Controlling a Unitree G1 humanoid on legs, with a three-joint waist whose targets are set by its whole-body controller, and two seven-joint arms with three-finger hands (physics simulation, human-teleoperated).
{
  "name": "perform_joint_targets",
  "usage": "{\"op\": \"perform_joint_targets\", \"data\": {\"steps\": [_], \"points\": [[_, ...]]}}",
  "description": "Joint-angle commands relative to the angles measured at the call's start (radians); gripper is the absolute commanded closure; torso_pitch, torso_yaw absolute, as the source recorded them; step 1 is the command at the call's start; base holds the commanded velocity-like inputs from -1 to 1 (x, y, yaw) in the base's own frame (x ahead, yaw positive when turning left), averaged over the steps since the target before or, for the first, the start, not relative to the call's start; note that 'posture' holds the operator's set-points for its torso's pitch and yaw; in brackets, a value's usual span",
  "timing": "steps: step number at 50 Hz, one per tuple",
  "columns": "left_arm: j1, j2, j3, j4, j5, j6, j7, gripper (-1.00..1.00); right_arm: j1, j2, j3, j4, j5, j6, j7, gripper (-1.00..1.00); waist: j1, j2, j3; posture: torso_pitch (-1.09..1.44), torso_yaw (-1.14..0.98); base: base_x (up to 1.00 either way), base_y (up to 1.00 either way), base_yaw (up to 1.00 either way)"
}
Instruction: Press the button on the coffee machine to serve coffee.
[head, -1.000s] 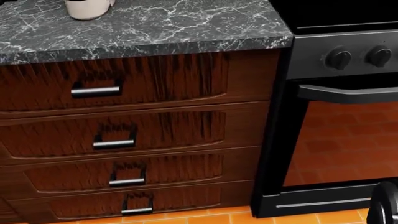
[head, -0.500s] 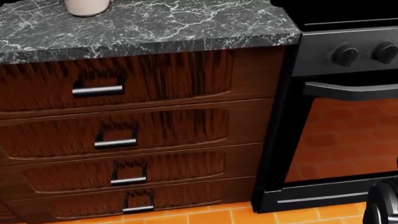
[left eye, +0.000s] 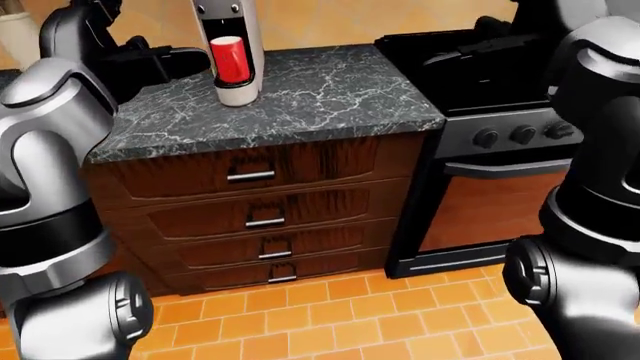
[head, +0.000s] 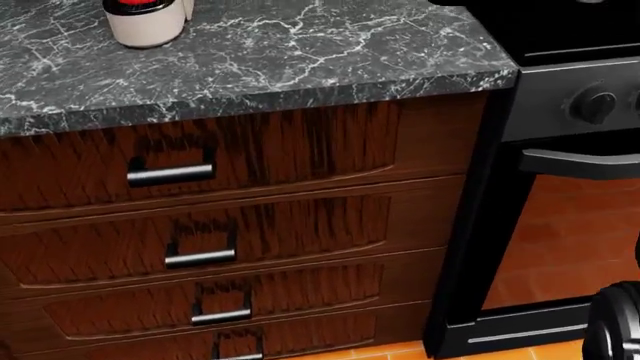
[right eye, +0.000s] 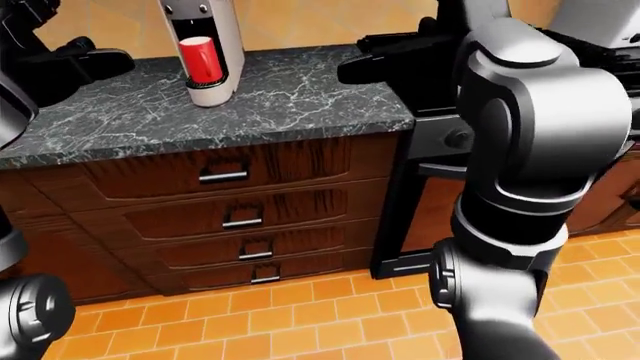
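The coffee machine (left eye: 228, 26) is white and grey and stands on the dark marble counter (left eye: 330, 97) at the top of the left-eye view. Its top is cut off by the picture's edge, and no button shows. A red cup (left eye: 227, 58) sits on its base. The head view shows only the base (head: 145, 22). My left hand (left eye: 185, 58) is dark, with its fingers stretched out just left of the machine at cup height, apart from it. My right hand (right eye: 375, 64) is open over the counter's right end, near the stove, holding nothing.
A black stove (left eye: 480, 67) with knobs (left eye: 523, 135) and an oven door stands to the right of the counter. Several dark wood drawers (left eye: 250, 176) with metal handles sit under the counter. Below them is an orange tile floor (left eye: 330, 315).
The whole head view has shifted: counter, drawers and stove slid down and to the right, so the camera moved. The machine's base with a red strip now shows at the top left.
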Motion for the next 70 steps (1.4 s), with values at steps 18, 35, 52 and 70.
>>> {"op": "perform_joint_targets", "data": {"steps": [18, 35, 52, 70], "points": [[-0.003, 0.004, 0.000, -0.059, -0.022, -0.032, 0.002, -1.00, -0.005, -0.003, -0.023, -0.054, -0.017, -0.028, -0.010, -1.00, -0.013, 0.038, -0.034, 0.00, 0.00, 0.18, 0.34, 0.00], [-0.010, 0.002, -0.003, -0.059, -0.029, -0.027, 0.011, -1.00, -0.007, 0.002, -0.024, -0.048, -0.015, -0.044, -0.016, -1.00, 0.016, -0.033, -0.032, 0.00, 0.00, 0.12, 0.33, 0.00], [0.008, -0.005, 0.001, -0.066, -0.030, -0.038, 0.011, -1.00, -0.010, -0.002, -0.002, -0.033, -0.039, -0.051, -0.005, -1.00, 0.029, -0.047, -0.008, 0.00, 0.00, 0.00, 0.20, 0.00], [0.025, -0.009, 0.002, -0.076, -0.034, -0.040, 0.014, -1.00, -0.004, 0.000, 0.007, -0.040, -0.067, -0.054, 0.013, -1.00, -0.004, 0.009, -0.017, 0.00, 0.00, 0.00, 0.00, 0.26]]}}
